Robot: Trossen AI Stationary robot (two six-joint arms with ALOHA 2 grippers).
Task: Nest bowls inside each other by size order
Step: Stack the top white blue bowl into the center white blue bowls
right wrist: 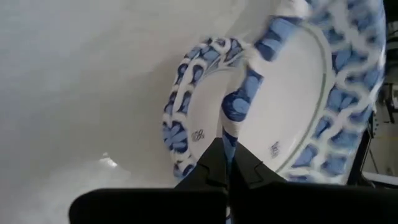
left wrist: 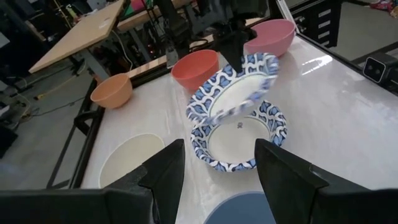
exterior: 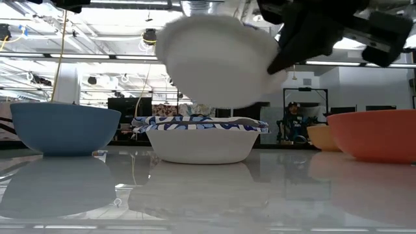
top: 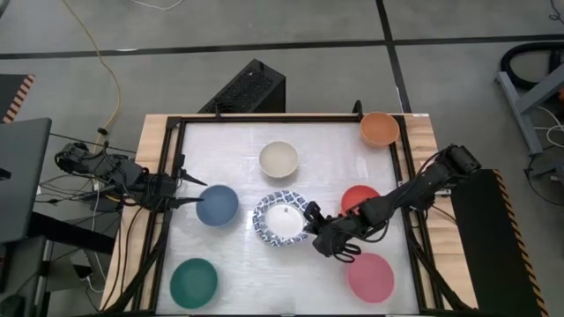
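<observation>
Right pincer (top: pixel 310 211) is clamped on the rim of a patterned bowl (left wrist: pixel 239 84), held tilted above another patterned bowl (left wrist: pixel 239 140). Left pincer (top: pixel 196 190) waits part-open and empty beside the slate-blue bowl (top: pixel 217 204).

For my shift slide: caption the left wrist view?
Right gripper holds a tilted patterned bowl by its rim above another patterned bowl.

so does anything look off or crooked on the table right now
One thing: the blue-and-white bowl pinched by its rim in the right gripper hangs steeply tilted in the air above the patterned bowl on the table, not yet nested. The other bowls sit upright; no spill or damage shows.
</observation>
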